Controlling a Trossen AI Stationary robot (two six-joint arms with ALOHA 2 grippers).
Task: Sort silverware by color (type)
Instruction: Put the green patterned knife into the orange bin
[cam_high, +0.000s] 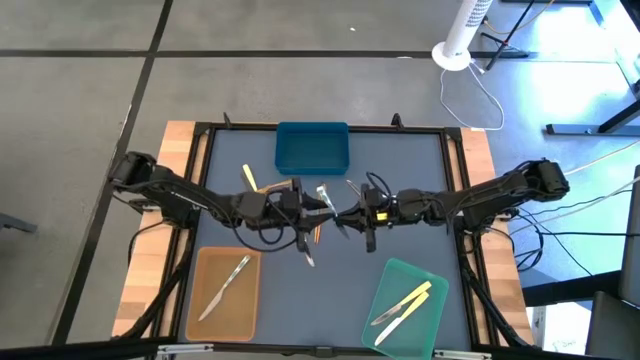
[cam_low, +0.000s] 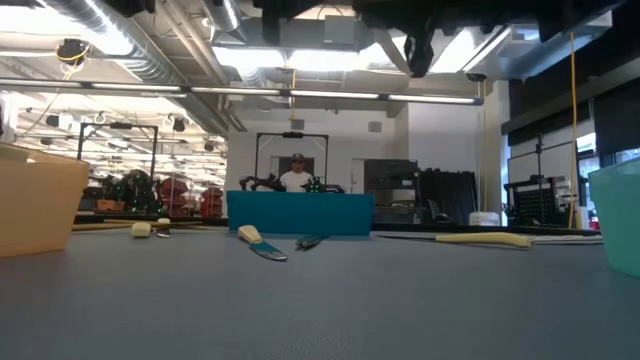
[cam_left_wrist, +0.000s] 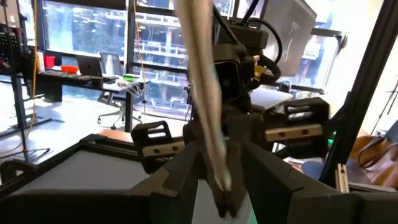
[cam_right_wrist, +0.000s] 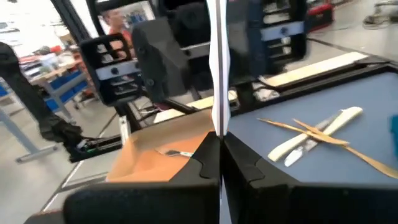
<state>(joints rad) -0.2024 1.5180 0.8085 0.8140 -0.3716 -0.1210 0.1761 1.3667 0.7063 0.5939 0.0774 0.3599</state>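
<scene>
Grey tiled floor (cam_high: 90, 90); white fan (cam_high: 462, 35); ceiling lights (cam_low: 300, 50); possibly windows (cam_left_wrist: 74, 37).

The right tool (cam_right_wrist: 219, 146) pinches an upright silvery utensil (cam_right_wrist: 218, 68) above crossed silverware (cam_right_wrist: 317, 134).

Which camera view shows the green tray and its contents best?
The high view: it shows the whole green tray from above, holding two pale yellow utensils. The low view catches only its side wall at the picture's right edge. Neither wrist view shows more than a sliver of it.

This was a robotics lab — exposed ceiling ducts (cam_low: 150, 45), strip lights, benches of equipment behind, a person (cam_low: 297, 172) at another rig
</scene>
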